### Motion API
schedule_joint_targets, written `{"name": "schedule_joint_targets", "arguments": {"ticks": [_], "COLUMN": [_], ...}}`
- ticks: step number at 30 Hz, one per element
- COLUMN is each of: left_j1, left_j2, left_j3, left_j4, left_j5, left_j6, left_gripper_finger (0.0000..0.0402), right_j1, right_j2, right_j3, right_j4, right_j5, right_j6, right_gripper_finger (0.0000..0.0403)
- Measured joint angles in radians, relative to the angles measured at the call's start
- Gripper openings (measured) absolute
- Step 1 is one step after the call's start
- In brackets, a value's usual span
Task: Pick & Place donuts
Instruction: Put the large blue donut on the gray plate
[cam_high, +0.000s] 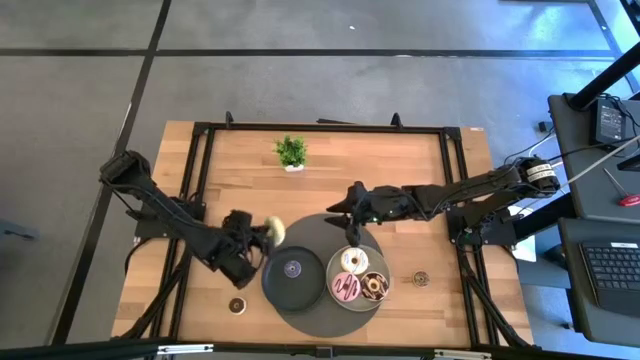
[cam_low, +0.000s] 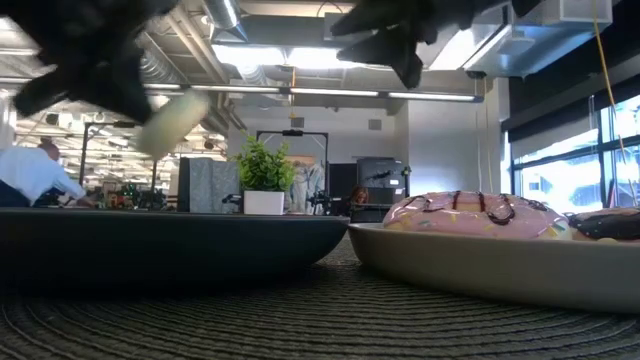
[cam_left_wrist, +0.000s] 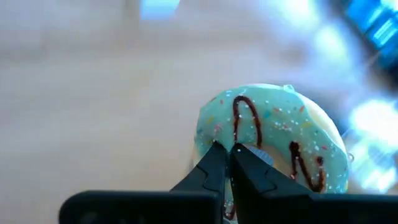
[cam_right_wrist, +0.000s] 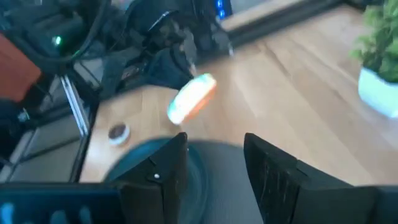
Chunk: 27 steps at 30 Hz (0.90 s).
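Note:
A green-iced donut (cam_high: 275, 232) hangs above the table, left of the dark plate (cam_high: 272, 283), with my left gripper (cam_high: 262, 236) shut on it. On the dark plate lies a tiny purple donut (cam_high: 293, 267). The grey plate (cam_high: 383, 300) carries a white donut (cam_high: 353, 262), a pink donut (cam_high: 346, 288) and a chocolate donut (cam_high: 375, 285). Two tiny brown donuts (cam_high: 237, 305) (cam_high: 421, 278) lie on the wood. My right gripper (cam_high: 350, 235) hovers open over the grey plate's far rim with nothing between its fingers. My left gripper pinches the green donut at the edge of its iced ring (cam_left_wrist: 214, 134); the two fingertips (cam_left_wrist: 217, 158) stand close together and hide the exact spot. The fingers slant down from the table's left side. The donut stands on edge, lifted clear of the table and the plates.
Both plates sit on a round dark mat (cam_high: 318, 228) at the table's near middle. A small potted plant (cam_high: 291, 152) stands at the far middle. Bare wood lies at the far left and far right. In the room beyond, a person (cam_low: 35, 175) shows.

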Motion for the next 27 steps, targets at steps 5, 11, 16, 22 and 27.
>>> {"name": "schedule_joint_targets", "arguments": {"ticks": [5, 11, 16, 22, 27], "left_j1": [0.099, 0.214, 0.294, 0.346, 0.35], "left_j2": [0.0, 0.0, 0.0, 0.0, 0.0], "left_j3": [0.017, 0.017, 0.017, 0.018, 0.018], "left_j4": [0.234, 0.617, 0.844, 0.955, 0.961], "left_j5": [-0.169, -0.18, -0.102, -0.048, -0.049], "left_j6": [0.219, 0.589, 0.829, 0.958, 0.964], "left_gripper_finger": [0.001, 0.001, 0.0012, 0.0012, 0.0011], "right_j1": [0.004, 0.02, 0.043, 0.107, 0.143], "right_j2": [0.0, 0.006, 0.006, 0.006, 0.006], "right_j3": [0.0, 0.0, 0.0, 0.0, 0.0], "right_j4": [0.064, 0.159, 0.17, 0.245, 0.238], "right_j5": [0.001, 0.001, 0.052, 0.154, 0.393], "right_j6": [-0.149, -0.247, -0.282, -0.46, -0.482], "right_gripper_finger": [0.0162, 0.0198, 0.0241, 0.0251, 0.0241]}}
